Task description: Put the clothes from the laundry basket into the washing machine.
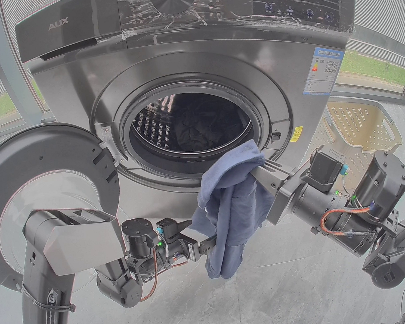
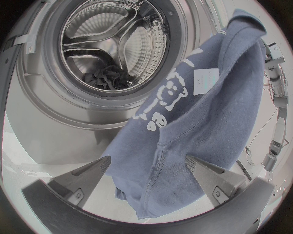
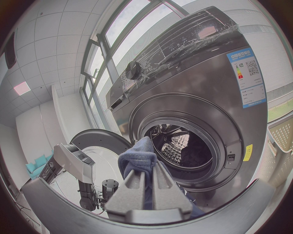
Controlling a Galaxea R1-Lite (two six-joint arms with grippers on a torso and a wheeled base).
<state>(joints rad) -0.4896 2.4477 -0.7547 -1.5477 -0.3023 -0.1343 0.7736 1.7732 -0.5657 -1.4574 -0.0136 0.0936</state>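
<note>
One top (image 1: 231,204) in rt pincer (image 1: 254,168) nr washer rim (image 1: 267,118).

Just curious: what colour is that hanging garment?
Blue garment, white print; clearest in left wrist view.

Grey stone-look tile floor (image 1: 277,284). Tall windows (image 3: 134,33) at the back, green grass (image 1: 376,70) outside. White panel ceiling (image 3: 45,36) with one lit square panel (image 3: 22,87). Teal sofa (image 3: 34,167) against the far white wall (image 3: 33,128).
</note>
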